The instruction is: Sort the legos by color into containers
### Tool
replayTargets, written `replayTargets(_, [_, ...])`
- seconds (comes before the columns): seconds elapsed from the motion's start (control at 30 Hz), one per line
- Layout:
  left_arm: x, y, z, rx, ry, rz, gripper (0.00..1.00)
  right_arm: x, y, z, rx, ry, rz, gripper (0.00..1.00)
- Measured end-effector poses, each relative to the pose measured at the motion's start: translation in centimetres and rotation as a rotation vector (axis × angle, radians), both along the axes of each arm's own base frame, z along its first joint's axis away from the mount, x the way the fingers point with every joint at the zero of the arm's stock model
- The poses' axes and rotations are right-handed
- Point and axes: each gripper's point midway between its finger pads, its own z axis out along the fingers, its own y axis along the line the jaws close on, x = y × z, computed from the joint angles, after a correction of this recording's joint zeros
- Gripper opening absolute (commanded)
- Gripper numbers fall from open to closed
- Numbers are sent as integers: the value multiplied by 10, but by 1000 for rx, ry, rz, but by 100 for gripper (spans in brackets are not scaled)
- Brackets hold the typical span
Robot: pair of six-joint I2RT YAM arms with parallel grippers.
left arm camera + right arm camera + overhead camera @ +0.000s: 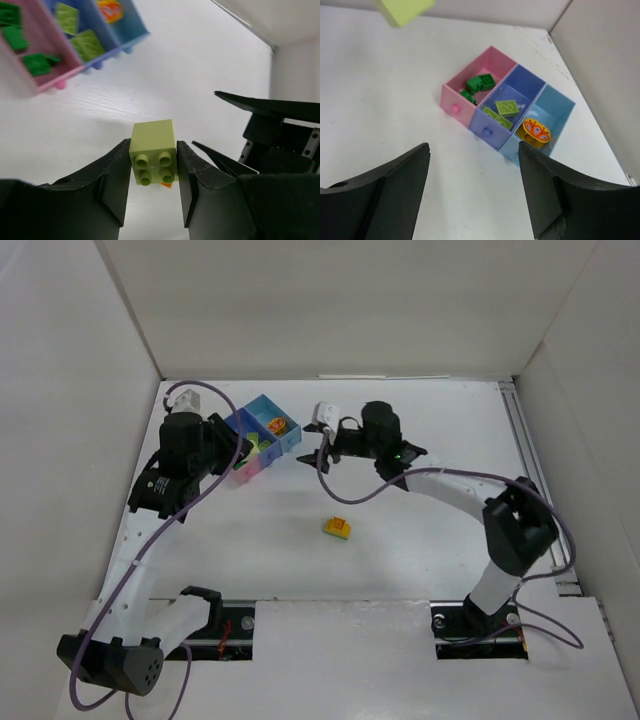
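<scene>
While the left gripper pinches a lime brick, the right gripper hangs spread wide near the containers.

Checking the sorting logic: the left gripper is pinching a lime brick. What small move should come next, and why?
Probably carry the lime brick right, to between the right gripper's open jaws, to hand it over. The middle blue compartment holds lime bricks, while the pink compartment holds dark green bricks.

Left arm's stretched forward, left gripper pinched tight on a lime lego. Right arm's elbow sticks out right, forearm reaching left, right gripper jaws spread wide.
</scene>
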Motion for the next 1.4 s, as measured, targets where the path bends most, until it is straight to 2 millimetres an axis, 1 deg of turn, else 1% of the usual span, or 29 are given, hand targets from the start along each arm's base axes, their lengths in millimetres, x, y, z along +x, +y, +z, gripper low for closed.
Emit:
replayTargets(0.07, [0, -24, 5, -40, -32, -142, 13, -18, -21, 8, 31, -23, 37, 78])
replayTargets(0.1, [-1, -36, 8, -64, -48, -219, 13, -31, -27, 9, 38, -25, 61, 78])
replayTargets(0.17, [-3, -57, 13, -103, -74, -347, 13, -57, -34, 11, 52, -31, 107, 81])
replayTargets(0.23, [-7, -75, 18, -131, -96, -456, 13, -78, -40, 16, 63, -42, 128, 82])
replayTargets(0.33, [-18, -104, 28, -161, -142, -602, 12, -95, -46, 33, 97, -85, 117, 82])
replayTargets(0.43, [-31, -123, 38, -185, -182, -703, 9, -100, -52, 56, 138, -133, 83, 82])
replayTargets(0.5, [-34, -127, 42, -194, -202, -733, 9, -100, -55, 69, 162, -157, 58, 82])
replayTargets(0.57, [-35, -129, 45, -199, -215, -749, 8, -97, -57, 76, 180, -171, 36, 81])
replayTargets(0.67, [-38, -133, 47, -205, -225, -772, 8, -94, -57, 75, 180, -164, 19, 81])
replayTargets(0.83, [-42, -136, 43, -215, -219, -797, 8, -92, -52, 69, 170, -148, 35, 80])
replayTargets(0.93, [-42, -137, 40, -218, -214, -801, 5, -94, -46, 72, 174, -152, 58, 80])
replayTargets(1.03, [-43, -137, 39, -219, -212, -803, 5, -101, -41, 77, 181, -161, 90, 77])
replayTargets(1.1, [-44, -137, 39, -220, -210, -806, 5, -105, -39, 79, 185, -166, 108, 71])
replayTargets(1.17, [-44, -137, 39, -221, -210, -807, 5, -107, -37, 82, 188, -172, 125, 61])
replayTargets(1.2, [-44, -137, 39, -222, -209, -811, 5, -107, -36, 83, 189, -175, 131, 48])
replayTargets(1.27, [-46, -138, 38, -225, -206, -818, 4, -104, -37, 85, 190, -183, 127, 39])
replayTargets(1.3, [-46, -138, 38, -226, -206, -819, 4, -103, -37, 84, 188, -181, 126, 30])
replayTargets(1.4, [-47, -137, 38, -225, -206, -816, 4, -103, -36, 83, 185, -182, 127, 13])
